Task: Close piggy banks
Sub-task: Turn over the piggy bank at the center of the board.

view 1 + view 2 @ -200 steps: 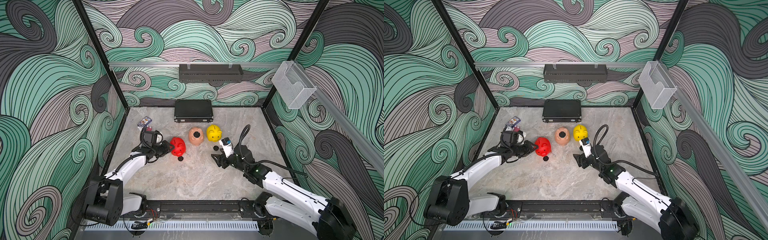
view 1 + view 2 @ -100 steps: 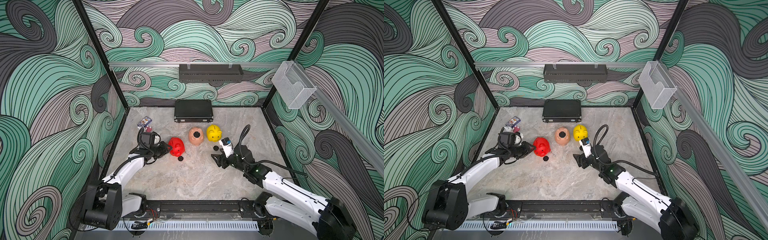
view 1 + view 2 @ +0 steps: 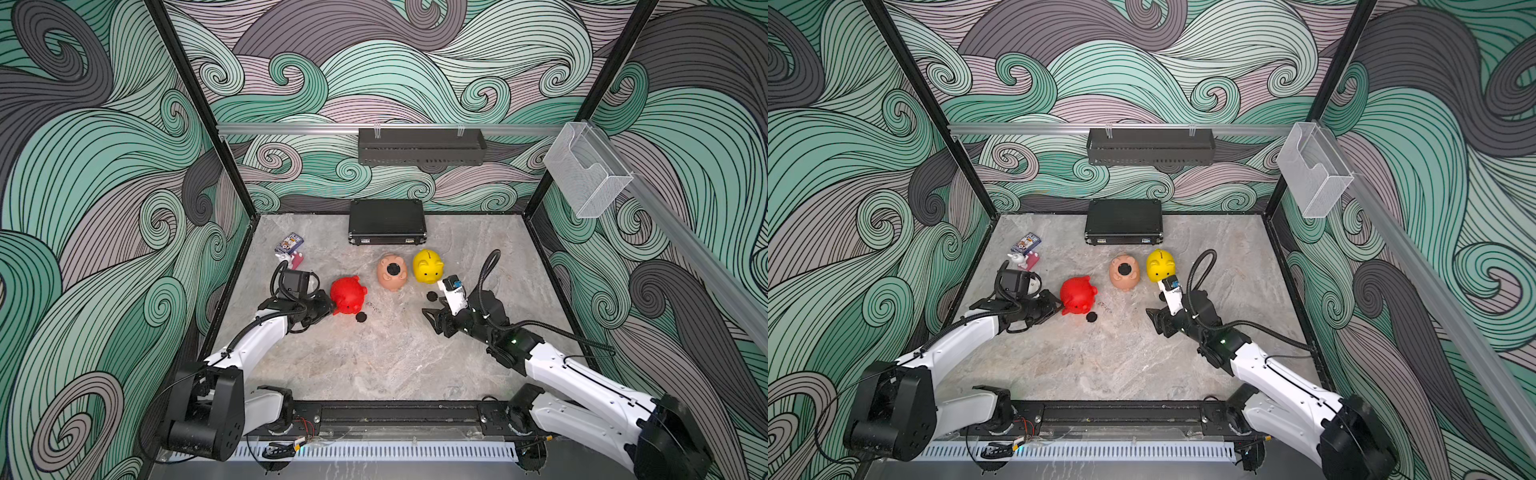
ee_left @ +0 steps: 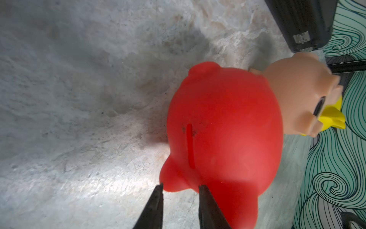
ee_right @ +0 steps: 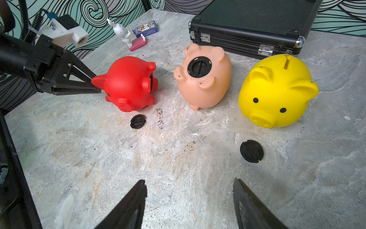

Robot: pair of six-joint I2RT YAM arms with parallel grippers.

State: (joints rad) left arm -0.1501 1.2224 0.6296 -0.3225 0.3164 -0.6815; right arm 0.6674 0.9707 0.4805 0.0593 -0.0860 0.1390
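In a top view the yellow pig (image 3: pixel 428 266) stands at 3 o'clock of the plugged peach pig (image 3: pixel 391 272). The red pig (image 3: pixel 348 294) lies sideways, ear (image 5: pixel 100 79) pinched by the left gripper (image 4: pixel 180 186) at its 8 o'clock. The right gripper (image 5: pixel 190 182), wide and empty, has 1 loose plug (image 3: pixel 432 296) at 12 o'clock. Only the right wrist view shows red's belly hole (image 5: pixel 151 83).

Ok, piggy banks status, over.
Left gripper shut on red piggy bank, at ear. Right gripper open, empty. Peach piggy bank plugged. Two black plugs loose.
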